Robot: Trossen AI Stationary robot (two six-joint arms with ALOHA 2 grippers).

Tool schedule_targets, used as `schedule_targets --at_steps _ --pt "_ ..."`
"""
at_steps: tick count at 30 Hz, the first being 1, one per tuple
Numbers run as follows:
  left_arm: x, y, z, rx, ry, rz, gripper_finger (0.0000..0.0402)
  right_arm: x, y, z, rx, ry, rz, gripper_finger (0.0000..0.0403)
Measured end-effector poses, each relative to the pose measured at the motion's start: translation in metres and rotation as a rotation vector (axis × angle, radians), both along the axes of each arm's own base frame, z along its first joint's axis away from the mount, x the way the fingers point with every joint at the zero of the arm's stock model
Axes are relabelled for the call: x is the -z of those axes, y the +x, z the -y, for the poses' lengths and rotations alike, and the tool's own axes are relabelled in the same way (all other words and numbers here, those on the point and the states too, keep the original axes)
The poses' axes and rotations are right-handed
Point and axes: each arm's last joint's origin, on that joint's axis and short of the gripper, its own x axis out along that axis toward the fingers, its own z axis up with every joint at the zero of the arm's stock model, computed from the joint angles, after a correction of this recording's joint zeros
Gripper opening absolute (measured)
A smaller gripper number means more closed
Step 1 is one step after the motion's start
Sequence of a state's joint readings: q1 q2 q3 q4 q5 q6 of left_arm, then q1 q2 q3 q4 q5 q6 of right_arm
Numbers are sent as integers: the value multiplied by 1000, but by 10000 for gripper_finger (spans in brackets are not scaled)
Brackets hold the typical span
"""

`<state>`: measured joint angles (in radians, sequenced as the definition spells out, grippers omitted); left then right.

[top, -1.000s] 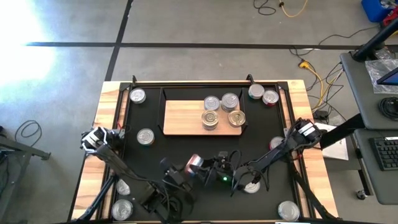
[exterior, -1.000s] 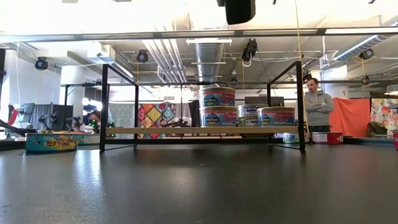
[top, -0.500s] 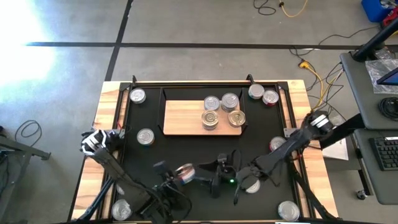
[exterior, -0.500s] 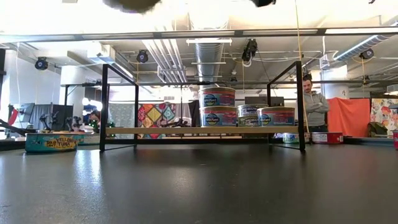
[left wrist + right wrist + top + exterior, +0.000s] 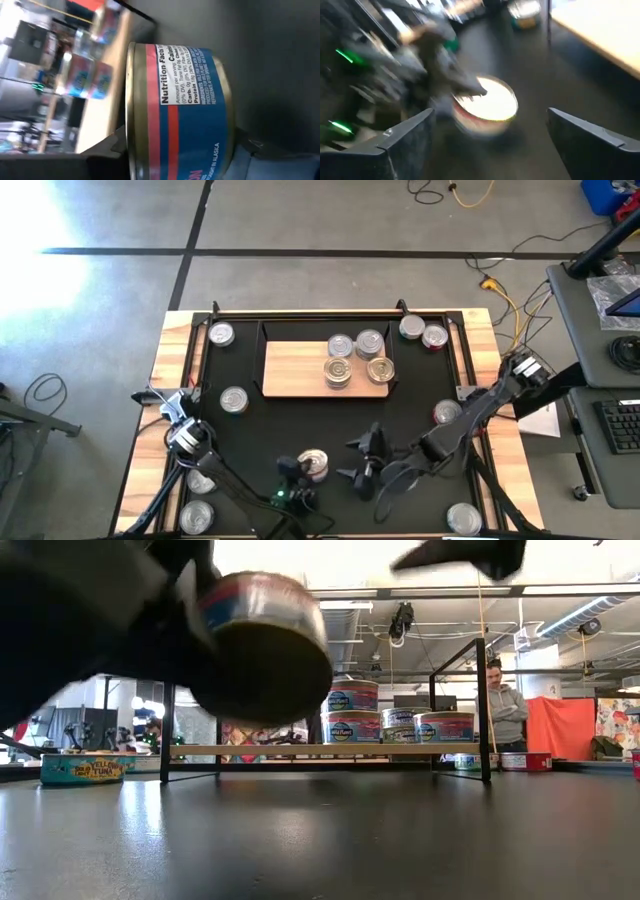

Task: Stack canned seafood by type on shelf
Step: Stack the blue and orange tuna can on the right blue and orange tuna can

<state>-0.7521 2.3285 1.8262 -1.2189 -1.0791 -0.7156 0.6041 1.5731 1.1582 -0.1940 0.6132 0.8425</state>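
Note:
A tin with a blue and red label and a silver top point(image 5: 314, 463) sits in my left gripper point(image 5: 307, 468), shut on it above the near middle of the black mat; it looms large in the low view point(image 5: 265, 645). My right gripper point(image 5: 357, 459) is open just to the tin's right, touching nothing; its wrist view looks at the tin point(image 5: 487, 106) between its spread fingers. The shelf point(image 5: 295, 370), a light-wood board with black frame ends, lies at the far middle. It carries several tins, one pair stacked point(image 5: 349, 711). My left gripper pinches the tin's side wall point(image 5: 150, 150) between its two fingers point(image 5: 107, 149), one on each side. The fingers come roughly level from the table's near left. The tin is lifted clear of the mat, its bottom tipped a little toward the low camera.
Loose tins lie around the mat: far left point(image 5: 221, 334), left of the shelf point(image 5: 233, 400), two far right point(image 5: 422, 332), one right point(image 5: 445, 412), others near both near corners point(image 5: 197, 515) point(image 5: 463, 517). A person point(image 5: 505, 710) stands beyond the table.
My left gripper has carried the tin down and toward the table's near edge, so the tin now fills the low view's upper left. My right arm has drawn back toward the table's right, and its gripper now stands apart from the tin.

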Motion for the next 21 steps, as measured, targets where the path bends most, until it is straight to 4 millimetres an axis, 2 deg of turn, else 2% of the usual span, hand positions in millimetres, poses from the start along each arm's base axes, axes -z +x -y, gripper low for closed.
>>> schedule_targets --at_steps 4,6,9,12,21 --pt "6 7 -10 -11 20 -24 232 26 5 -4 -2 -21 -93 320" --pt "10 10 -11 10 30 -56 239 32 8 -3 3 -33 -104 296" --pt "18 15 -13 45 19 -100 218 33 12 1 19 -35 -104 257" --pt "26 17 -16 68 4 -140 175 31 17 6 13 -70 -103 217" --pt "31 25 -19 123 -6 -170 173 31 24 19 11 -109 -115 114"
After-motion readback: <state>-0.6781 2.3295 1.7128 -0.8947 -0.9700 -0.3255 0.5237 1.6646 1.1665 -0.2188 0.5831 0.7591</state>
